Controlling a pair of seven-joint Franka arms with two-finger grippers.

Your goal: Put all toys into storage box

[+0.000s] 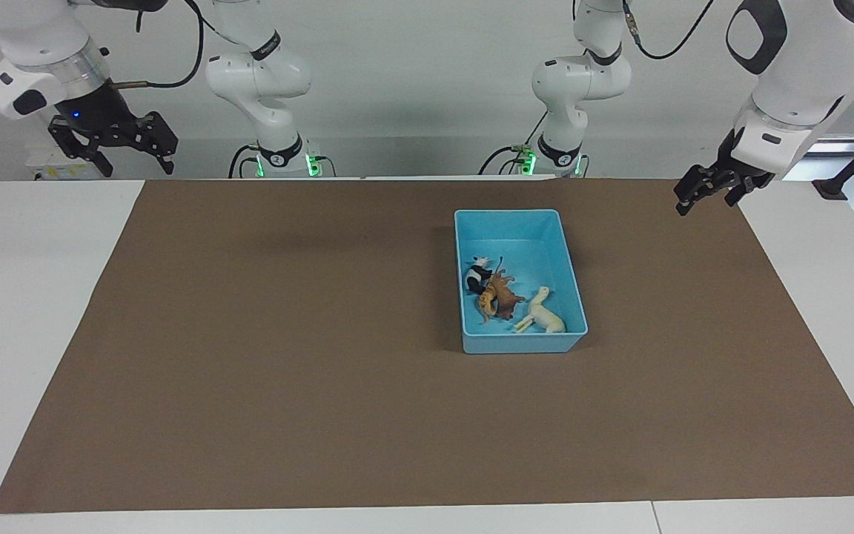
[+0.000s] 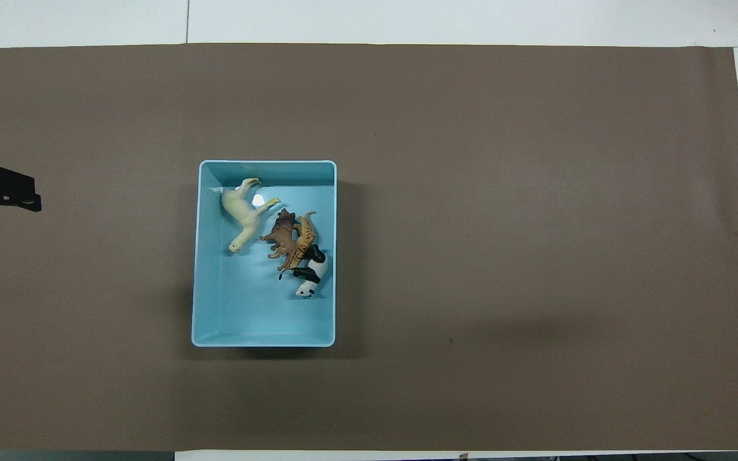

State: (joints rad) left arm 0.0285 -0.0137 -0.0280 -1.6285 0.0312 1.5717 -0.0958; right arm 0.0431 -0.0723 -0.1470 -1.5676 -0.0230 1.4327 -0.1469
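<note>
storage box [image 1: 507, 222] set on brown mat [image 1: 286, 356], toward left arm's end | horse [image 1: 543, 313], lion [image 1: 505, 295], tiger [image 1: 486, 302], panda [image 1: 477, 276] lain inside box, farther half | left gripper [image 1: 709, 191] raised over mat edge, fingers apart, nothing held | right gripper [image 1: 117, 144] raised at right arm's end, fingers apart, nothing held

Even, diffuse light from above; both views bright and sharp across the frame. Brown mat [image 1: 286, 356] reads matte, no glare. White desk [image 1: 34, 311] margins bright but not blown out. Storage box [image 2: 200, 256] throws a soft shadow along its side toward the right arm's end. Small specular spot on the box floor beside the horse [image 2: 241, 214]. Faint, blurred arm shadows on the mat. Green indicator lights glow at the arm bases.
</note>
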